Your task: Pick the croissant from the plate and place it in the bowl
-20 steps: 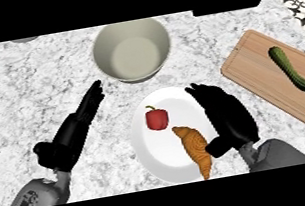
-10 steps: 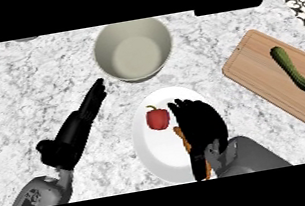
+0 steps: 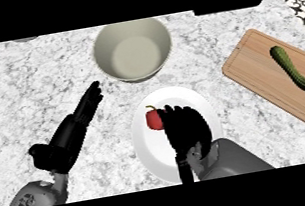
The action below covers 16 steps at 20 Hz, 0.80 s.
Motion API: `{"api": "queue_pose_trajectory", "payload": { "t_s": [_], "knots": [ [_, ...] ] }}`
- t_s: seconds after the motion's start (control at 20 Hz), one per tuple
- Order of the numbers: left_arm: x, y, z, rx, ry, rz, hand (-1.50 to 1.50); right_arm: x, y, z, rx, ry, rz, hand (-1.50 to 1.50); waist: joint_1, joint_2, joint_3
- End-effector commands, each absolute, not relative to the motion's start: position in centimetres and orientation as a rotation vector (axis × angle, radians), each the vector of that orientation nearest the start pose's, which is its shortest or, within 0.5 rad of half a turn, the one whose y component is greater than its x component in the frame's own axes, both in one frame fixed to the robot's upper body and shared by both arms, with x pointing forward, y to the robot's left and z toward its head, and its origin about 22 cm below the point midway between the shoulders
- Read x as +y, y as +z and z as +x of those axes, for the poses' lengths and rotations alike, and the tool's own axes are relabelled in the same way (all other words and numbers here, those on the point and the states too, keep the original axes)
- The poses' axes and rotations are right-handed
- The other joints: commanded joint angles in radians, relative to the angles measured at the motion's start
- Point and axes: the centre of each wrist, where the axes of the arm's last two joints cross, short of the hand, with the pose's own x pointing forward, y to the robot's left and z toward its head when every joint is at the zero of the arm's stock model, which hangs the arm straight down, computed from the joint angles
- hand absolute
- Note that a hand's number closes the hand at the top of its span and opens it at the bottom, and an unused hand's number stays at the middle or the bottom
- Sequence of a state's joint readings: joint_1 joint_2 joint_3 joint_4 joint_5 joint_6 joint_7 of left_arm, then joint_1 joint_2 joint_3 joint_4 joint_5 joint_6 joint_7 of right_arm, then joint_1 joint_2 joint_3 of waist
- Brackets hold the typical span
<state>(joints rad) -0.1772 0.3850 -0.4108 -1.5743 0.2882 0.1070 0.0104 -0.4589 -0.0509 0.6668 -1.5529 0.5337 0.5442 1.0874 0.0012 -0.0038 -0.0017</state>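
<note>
The right hand (image 3: pixel 188 130) lies over the white plate (image 3: pixel 198 98), covering the croissant completely; whether its fingers grip it, I cannot tell. A red pepper (image 3: pixel 155 119) sits at its 10 o'clock. The bowl (image 3: pixel 132 49) stands at 11 o'clock. The left hand (image 3: pixel 71 134) rests open at 9 o'clock.

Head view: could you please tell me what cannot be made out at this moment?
- The croissant: hidden under the right hand over the plate; no part shows.
- Whether that hand's fingers have closed on anything: its back faces the view.
- The red pepper: its right side is covered by the same hand.
</note>
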Motion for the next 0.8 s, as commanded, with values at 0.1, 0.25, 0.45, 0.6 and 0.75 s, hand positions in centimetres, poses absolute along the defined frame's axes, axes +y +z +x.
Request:
{"api": "queue_pose_trajectory", "payload": {
  "t_s": [0.1, 0.25, 0.45, 0.6, 0.75],
  "knots": [
    [19.7, 4.5, 26.9, -1.593, -0.360, -0.169, 0.00, -2.5, 9.0, 23.4, -0.654, 1.479, -0.717, -1.50, -0.006, 0.000, 0.001],
    [20.5, 1.7, 25.3, -1.573, -0.370, -0.166, 0.00, -3.0, 8.0, 24.4, -0.692, 1.456, -0.754, -1.50, -0.001, 0.003, 0.001],
    [20.9, 2.8, 26.0, -1.584, -0.378, -0.162, 0.00, -2.9, 9.2, 22.3, -0.729, 1.459, -0.817, -1.50, -0.006, 0.001, 0.001],
    [20.4, 2.9, 27.0, -1.596, -0.370, -0.166, 0.00, -3.6, 7.6, 22.8, -0.762, 1.456, -0.852, -1.50, -0.006, 0.004, 0.001],
    [20.3, 4.1, 26.7, -1.572, -0.385, -0.149, 0.00, -3.5, 5.6, 21.8, -0.741, 1.456, -0.904, -1.50, -0.003, 0.003, 0.002]
  ]
}}
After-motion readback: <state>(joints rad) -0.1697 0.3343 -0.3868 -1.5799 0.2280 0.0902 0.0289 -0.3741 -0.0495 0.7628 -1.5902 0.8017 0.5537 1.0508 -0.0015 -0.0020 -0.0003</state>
